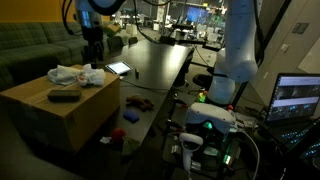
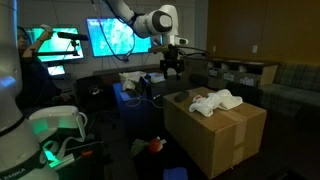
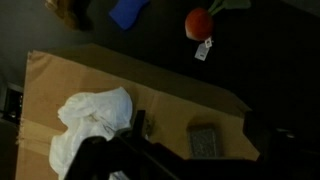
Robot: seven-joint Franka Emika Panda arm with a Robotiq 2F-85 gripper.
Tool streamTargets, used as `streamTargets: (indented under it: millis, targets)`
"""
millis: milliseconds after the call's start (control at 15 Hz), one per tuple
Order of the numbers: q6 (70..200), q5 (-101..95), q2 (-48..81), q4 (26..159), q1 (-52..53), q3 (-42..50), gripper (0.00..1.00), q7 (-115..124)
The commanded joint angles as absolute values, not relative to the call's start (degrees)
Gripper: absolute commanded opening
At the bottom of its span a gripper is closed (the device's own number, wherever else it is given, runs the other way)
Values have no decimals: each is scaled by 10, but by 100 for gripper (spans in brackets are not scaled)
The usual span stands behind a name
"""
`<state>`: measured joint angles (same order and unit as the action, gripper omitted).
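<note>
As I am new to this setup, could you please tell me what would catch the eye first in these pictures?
A crumpled white cloth lies on top of a brown cardboard box, beside a small dark rectangular block. The black gripper of the white robot arm hangs above the box, holding nothing. Bright turquoise screens glow behind it in an exterior view.
</note>
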<state>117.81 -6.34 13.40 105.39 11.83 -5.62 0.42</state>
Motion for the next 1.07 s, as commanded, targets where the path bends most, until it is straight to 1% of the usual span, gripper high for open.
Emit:
streamTargets:
  millis: [0,200,467,600,1000]
  targets:
    - [1175,-24,6,1176,83,-56,100,-7]
    - [1192,0,-66,1254,62,-46,100,-8]
    - [1226,18,-131,1335,48,-33,100,2]
    - [1272,23,-151,1373,44,-30,100,13]
    - [1344,35,-190,1447,37,-15,100,4]
